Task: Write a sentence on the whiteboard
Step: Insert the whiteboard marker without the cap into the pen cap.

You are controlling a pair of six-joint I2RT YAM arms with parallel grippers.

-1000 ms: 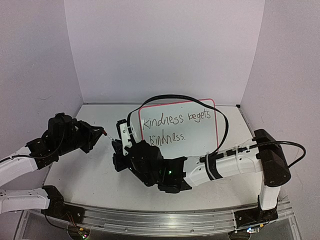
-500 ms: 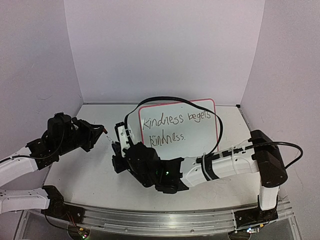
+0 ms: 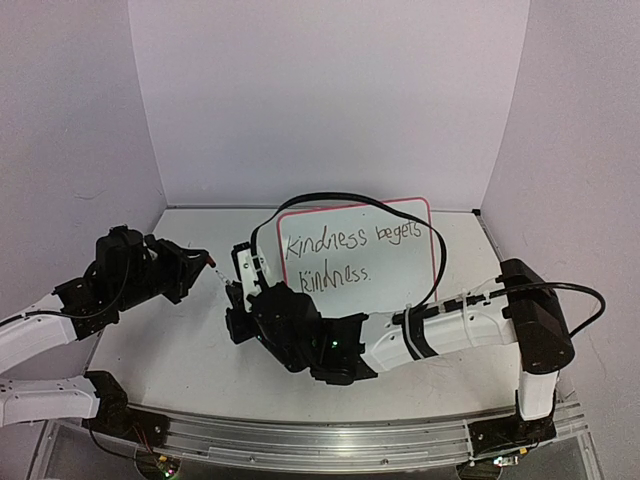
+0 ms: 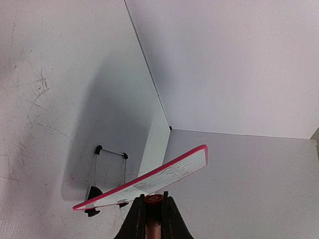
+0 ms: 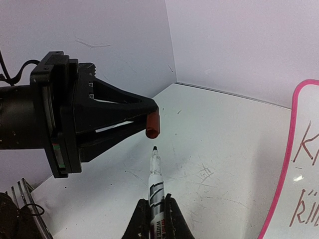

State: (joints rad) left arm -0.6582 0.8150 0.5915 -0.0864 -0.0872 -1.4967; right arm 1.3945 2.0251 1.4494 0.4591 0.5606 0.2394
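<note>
1. Whiteboard (image 3: 400, 262): a small rectangular white board with a thin red-pink rounded frame. It is stood tilted at the far middle of the scuffed white surface (image 3: 170, 345), at about 2 to 3 o'clock from the right gripper. In the left wrist view it is seen nearly edge-on, carried on small black clip feet (image 4: 91, 195) with a black wire stand (image 4: 110, 164) behind.
2. Sentence (image 3: 345, 255): thin dark handwriting in two lines, "kindness begets" above "kindness.", read on the board face in the top view.
3. Left gripper (image 4: 153, 203): it is closed on a small red-orange cylindrical marker cap (image 5: 153, 124), which is held at the fingertips above the surface with its open end turned down in the right wrist view.
4. Right gripper (image 5: 155, 205): it is clamped around a white-barrelled marker with a printed label and a dark tip (image 5: 155, 180), which is held clear of the surface.
5. Relation: the marker tip is placed just under the cap, at its 6 o'clock in the right wrist view, near but not touching. Both are located at about 9 o'clock from the board.
6. Black cable (image 3: 443, 255): it is looped from the right arm across the board's right part.
</note>
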